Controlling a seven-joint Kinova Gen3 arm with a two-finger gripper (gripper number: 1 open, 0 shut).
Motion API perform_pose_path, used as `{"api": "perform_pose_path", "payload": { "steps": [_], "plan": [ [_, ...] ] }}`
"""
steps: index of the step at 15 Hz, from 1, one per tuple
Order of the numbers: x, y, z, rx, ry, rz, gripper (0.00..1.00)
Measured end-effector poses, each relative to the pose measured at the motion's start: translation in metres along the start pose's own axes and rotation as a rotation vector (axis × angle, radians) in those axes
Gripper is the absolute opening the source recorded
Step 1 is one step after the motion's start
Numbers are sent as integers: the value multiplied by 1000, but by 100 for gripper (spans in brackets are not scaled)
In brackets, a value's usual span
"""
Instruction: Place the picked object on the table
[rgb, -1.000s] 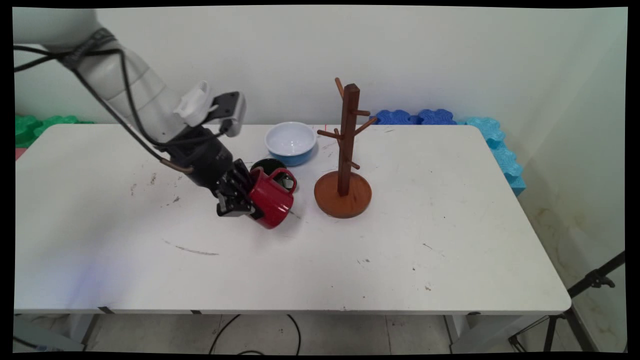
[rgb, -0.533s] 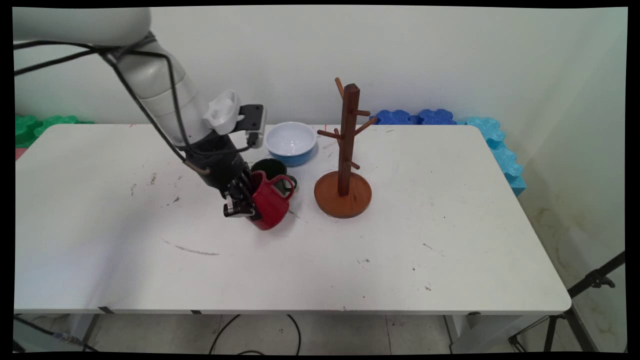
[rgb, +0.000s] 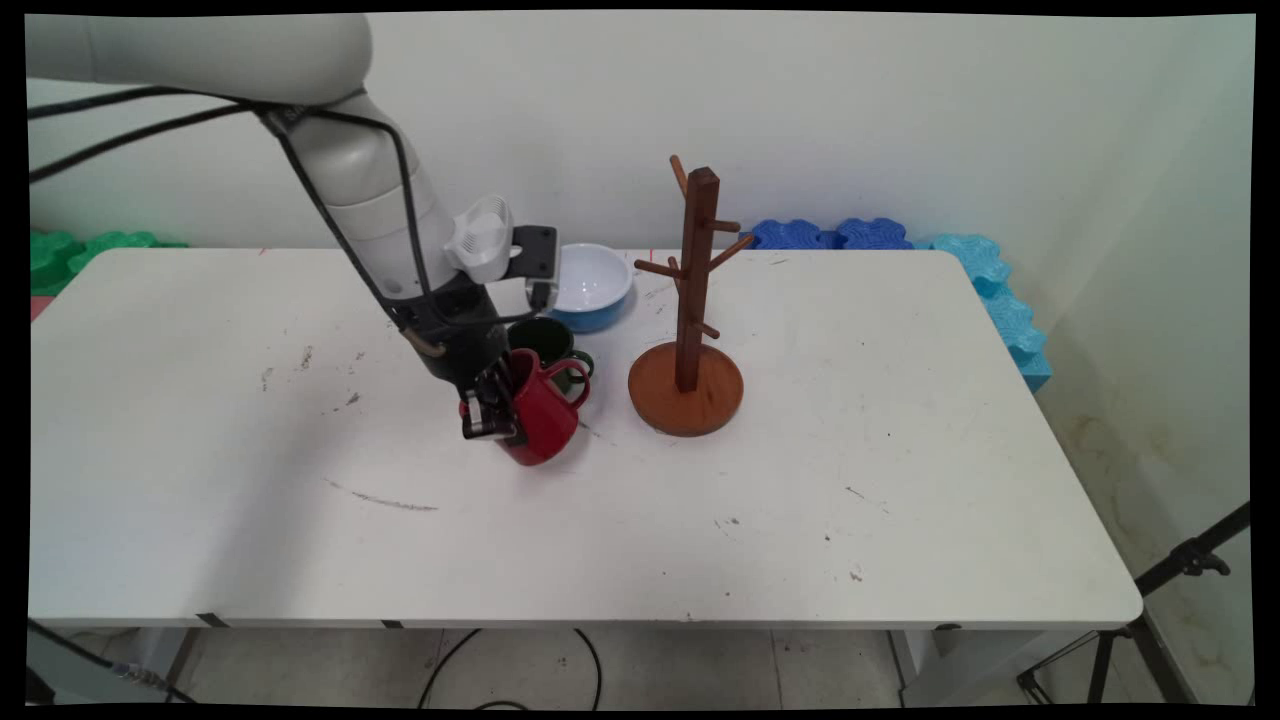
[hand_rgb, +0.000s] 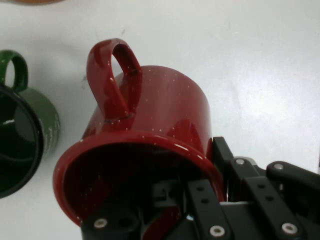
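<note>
My gripper (rgb: 492, 412) is shut on the rim of a red enamel mug (rgb: 545, 412), one finger inside the mouth and one outside the wall. The mug is tilted, its handle (rgb: 567, 378) pointing up and right towards the mug tree. In the hand view the red mug (hand_rgb: 160, 115) fills the middle, its open mouth towards the camera and its handle (hand_rgb: 111, 75) on top, my gripper (hand_rgb: 200, 200) clamped on the rim. A dark green mug (rgb: 545, 340) stands on the table just behind it and also shows in the hand view (hand_rgb: 30, 130) at the left edge.
A wooden mug tree (rgb: 692, 300) with pegs stands on a round base right of the mugs. A white and blue bowl (rgb: 588, 285) sits behind the green mug. The white table (rgb: 900, 450) stretches right. Green (rgb: 70, 250) and blue foam blocks (rgb: 990, 280) line the wall.
The arm has swung right and more upright, lowering the red mug a little and turning it less tilted. The green mug, bowl and tree have not moved.
</note>
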Motion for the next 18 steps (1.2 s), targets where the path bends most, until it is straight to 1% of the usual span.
{"api": "perform_pose_path", "payload": {
  "steps": [6,15,16,18],
  "plan": [
    [9,-3,15,14,-31,-4,0],
    [16,-4,36,27,-30,-2,0],
    [17,-4,38,26,-26,-4,100],
    [19,-1,42,18,-12,-9,100]
  ]
}}
